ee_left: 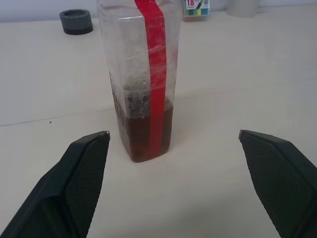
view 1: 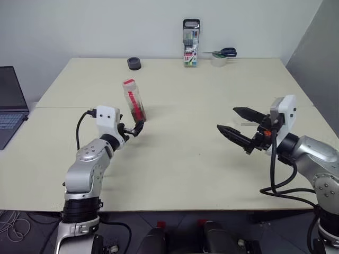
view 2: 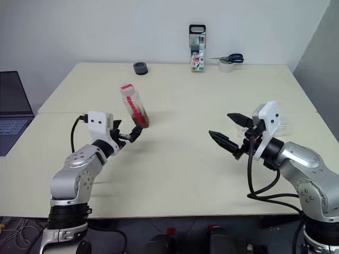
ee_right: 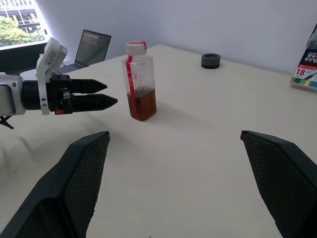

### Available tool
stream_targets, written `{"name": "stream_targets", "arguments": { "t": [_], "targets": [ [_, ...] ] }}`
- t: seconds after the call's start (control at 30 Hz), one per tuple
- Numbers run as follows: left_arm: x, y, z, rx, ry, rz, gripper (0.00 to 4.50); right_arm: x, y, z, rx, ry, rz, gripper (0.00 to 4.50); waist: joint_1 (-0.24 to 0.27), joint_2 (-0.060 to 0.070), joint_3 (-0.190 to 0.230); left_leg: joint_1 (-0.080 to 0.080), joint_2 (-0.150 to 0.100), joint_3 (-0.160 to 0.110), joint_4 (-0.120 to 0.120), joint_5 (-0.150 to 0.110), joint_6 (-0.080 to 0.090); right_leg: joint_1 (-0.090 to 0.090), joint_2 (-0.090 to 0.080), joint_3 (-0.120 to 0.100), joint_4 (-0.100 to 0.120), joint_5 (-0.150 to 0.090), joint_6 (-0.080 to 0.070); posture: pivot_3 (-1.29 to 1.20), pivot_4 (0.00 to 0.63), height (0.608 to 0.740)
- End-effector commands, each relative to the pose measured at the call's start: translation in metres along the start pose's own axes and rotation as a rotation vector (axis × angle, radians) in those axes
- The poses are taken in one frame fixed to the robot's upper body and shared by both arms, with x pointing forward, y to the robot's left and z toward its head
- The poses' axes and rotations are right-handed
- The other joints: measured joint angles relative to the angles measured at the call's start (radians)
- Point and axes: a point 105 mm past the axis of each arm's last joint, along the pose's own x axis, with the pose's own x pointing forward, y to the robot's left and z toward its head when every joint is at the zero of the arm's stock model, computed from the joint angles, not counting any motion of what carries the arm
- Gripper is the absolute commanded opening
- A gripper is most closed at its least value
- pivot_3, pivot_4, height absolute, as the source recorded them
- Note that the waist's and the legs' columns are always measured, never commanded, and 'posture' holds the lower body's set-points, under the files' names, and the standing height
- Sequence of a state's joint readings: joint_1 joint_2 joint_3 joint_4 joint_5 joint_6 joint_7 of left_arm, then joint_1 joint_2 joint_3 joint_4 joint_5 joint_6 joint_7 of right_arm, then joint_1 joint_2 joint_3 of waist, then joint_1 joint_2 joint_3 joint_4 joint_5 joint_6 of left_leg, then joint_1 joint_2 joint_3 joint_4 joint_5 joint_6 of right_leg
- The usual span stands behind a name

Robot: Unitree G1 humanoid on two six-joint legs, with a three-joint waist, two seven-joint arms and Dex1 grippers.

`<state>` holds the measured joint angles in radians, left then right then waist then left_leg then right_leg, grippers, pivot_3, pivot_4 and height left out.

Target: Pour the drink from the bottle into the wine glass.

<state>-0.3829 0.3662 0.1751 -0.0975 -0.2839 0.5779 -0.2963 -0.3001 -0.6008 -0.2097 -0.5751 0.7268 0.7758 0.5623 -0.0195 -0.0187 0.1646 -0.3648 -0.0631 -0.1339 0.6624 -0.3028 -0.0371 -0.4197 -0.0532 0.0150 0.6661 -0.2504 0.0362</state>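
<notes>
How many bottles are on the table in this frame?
1. The bottle stands on the table's left half, just ahead of the open left gripper, still capped, with the drink in its lower part. Nothing suggests another hidden.

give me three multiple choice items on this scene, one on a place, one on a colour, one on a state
1. Where does the bottle stand?
A. on the table, just ahead of the left end effector
B. on the laptop
C. beside the scissors

2. What colour is the bottle's cap?
A. blue
B. whitish
C. black

3. How is the right end effector?
A. shut on the bottle
B. shut on nothing
C. open, holding nothing

Answers:
1 A: the left wrist view shows the bottle standing on the table, beyond the spread fingers.
2 B: the cap is whitish, with red tape over its top.
3 C: its two fingers stand apart with nothing between them, away from the bottle.
</notes>
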Motion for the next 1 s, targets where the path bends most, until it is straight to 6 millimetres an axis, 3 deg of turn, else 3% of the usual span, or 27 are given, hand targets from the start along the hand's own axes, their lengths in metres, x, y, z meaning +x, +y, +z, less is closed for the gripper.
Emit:
{"name": "stream_targets", "arguments": {
  "t": [0.03, 0.5, 1.0],
  "targets": [
    [0.006, 0.0, 0.02, 0.033, -0.074, 0.006, 4.45, -0.001, 0.003, 0.009, -0.028, -0.041, -0.002, 4.5, 0.002, 0.0, 0.0, 0.0, 0.0, 0.0, 0.0, 0.0, 0.0, 0.0, 0.0, 0.0, 0.0, 0.0, 0.0, 0.0, 0.15, 0.74],
    [0.026, 0.002, 0.039, 0.043, -0.149, 0.029, 4.45, -0.005, 0.007, 0.01, 0.002, -0.05, -0.003, 4.5, 0.006, 0.0, 0.0, 0.0, 0.0, 0.001, 0.0, 0.0, 0.0, 0.0, 0.0, 0.0, -0.001, 0.0, 0.0, 0.0, 0.15, 0.74],
    [0.043, 0.008, 0.04, 0.028, -0.188, 0.077, 4.45, -0.007, 0.009, 0.019, 0.0, -0.065, -0.01, 4.5, 0.012, 0.0, 0.0, 0.0, 0.0, 0.001, 0.0, 0.0, 0.0, 0.0, 0.0, 0.0, -0.001, 0.001, 0.0, 0.0, 0.15, 0.74]
  ]
}}
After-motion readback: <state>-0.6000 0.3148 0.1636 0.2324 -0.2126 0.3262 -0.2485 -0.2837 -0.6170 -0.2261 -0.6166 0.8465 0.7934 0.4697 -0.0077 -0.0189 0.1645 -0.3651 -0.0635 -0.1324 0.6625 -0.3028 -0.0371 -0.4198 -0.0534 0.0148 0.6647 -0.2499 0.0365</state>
